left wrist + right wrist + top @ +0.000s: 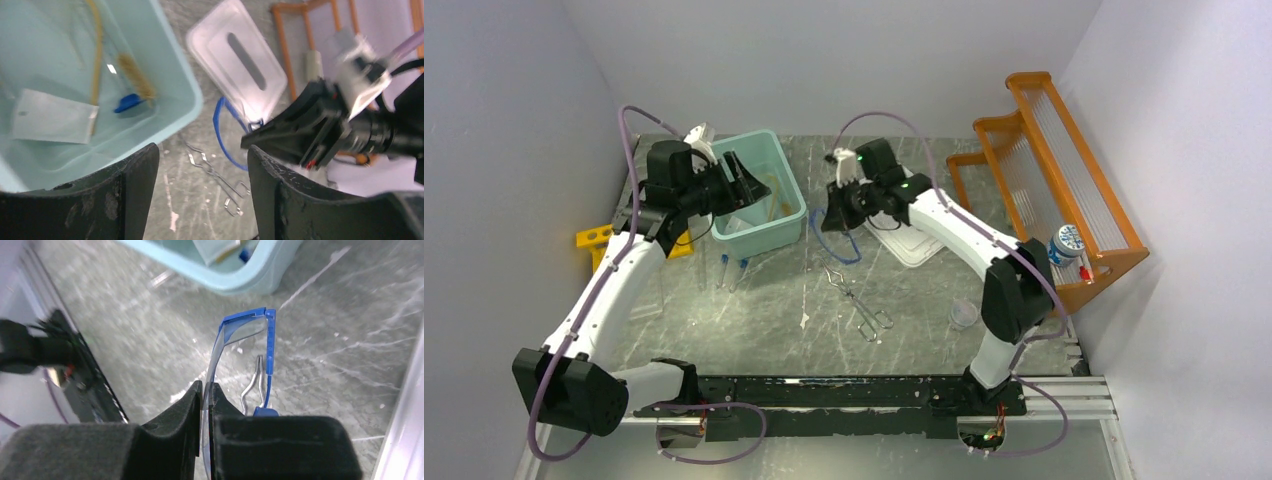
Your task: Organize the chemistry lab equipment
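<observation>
From up high, my left claw [746,180] hangs over the green-blue tub [796,192] at the back of the table [774,330]. Its two fingers are spread apart and it holds nothing. My right claw [834,212] is just to the right of the tub, and it is pinched tight on the blue glasses [829,242]. The glasses hang down from it toward me. The silver forceps [856,300] lie flat on the table, nearer to me than the glasses. Two clear test tubes [732,268] lie in front of the tub. The yellow tube rack [594,237] sits far left, partly behind my left arm. The clear cup [964,315] stands by my right arm, and a clear lid [914,248] lies beside my right claw. The big orange shelf [1064,160] leans on the right wall. From my left wrist, I look down between my open fingers. In the tub I see a tan tube [95,50], a small brush [135,75] and a blue cap [127,102] close together. From my right wrist, my two fingers squeeze the clear front of the glasses, with the blue frame sticking out past them. I cannot tell if the glasses touch the table.
</observation>
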Robot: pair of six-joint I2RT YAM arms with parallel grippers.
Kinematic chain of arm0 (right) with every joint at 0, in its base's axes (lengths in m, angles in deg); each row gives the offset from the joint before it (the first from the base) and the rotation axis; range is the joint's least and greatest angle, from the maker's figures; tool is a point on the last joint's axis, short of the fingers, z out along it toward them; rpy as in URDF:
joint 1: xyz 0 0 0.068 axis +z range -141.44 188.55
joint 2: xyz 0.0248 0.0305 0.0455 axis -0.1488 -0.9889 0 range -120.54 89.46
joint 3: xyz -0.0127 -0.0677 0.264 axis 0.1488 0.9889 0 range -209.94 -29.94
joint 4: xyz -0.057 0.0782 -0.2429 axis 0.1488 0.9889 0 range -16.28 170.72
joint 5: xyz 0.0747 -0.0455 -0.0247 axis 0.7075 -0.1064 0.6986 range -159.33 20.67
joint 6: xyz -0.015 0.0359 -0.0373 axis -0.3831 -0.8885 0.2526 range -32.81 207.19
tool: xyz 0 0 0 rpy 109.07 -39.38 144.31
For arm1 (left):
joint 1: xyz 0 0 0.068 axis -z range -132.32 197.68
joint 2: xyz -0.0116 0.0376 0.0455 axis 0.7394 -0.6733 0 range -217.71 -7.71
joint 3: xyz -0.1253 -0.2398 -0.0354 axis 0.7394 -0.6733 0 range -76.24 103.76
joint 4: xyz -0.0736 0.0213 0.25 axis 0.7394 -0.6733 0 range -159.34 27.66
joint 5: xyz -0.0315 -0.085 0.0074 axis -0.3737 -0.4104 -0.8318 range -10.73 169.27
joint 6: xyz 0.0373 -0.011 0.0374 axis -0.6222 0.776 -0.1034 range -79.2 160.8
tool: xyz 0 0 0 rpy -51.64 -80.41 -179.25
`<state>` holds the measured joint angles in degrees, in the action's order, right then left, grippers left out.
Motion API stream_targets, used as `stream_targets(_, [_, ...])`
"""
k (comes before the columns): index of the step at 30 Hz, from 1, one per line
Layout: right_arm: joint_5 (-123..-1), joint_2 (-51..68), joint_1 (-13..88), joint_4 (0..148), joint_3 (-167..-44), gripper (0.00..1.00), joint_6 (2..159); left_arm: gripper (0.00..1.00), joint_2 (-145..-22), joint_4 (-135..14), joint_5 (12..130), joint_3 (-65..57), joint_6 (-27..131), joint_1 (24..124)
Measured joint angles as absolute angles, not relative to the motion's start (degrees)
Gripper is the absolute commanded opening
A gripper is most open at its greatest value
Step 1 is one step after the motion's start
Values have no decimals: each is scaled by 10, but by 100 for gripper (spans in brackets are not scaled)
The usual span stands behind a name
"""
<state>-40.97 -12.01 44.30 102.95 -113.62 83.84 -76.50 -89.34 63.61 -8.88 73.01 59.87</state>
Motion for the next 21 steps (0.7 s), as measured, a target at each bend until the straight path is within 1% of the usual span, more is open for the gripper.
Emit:
stream_targets(5, [-362, -70, 390, 949, -1132, 9, 728, 70, -765, -779, 517, -150, 790, 599])
stream_targets(8, [-343, -60, 371, 884, -1132, 9, 644, 71, -767, -667, 451, -202, 853, 599])
stream_targets(11, [-324, -63, 364, 804, -1133, 9, 539, 71, -778, -575, 411, -239, 915, 607])
stream_targets(15, [-294, -77, 363, 691, -1134, 9, 401, 72, -810, -475, 385, -244, 976, 628])
stream_targets(16, [-284, -84, 363, 660, -1135, 9, 366, 70, -816, -454, 382, -244, 990, 632])
stream_targets(19, [-258, -107, 362, 589, -1136, 9, 285, 62, -830, -393, 375, -244, 1027, 637])
stream_targets(21, [-246, -118, 361, 560, -1136, 9, 248, 57, -837, -351, 373, -246, 1054, 637])
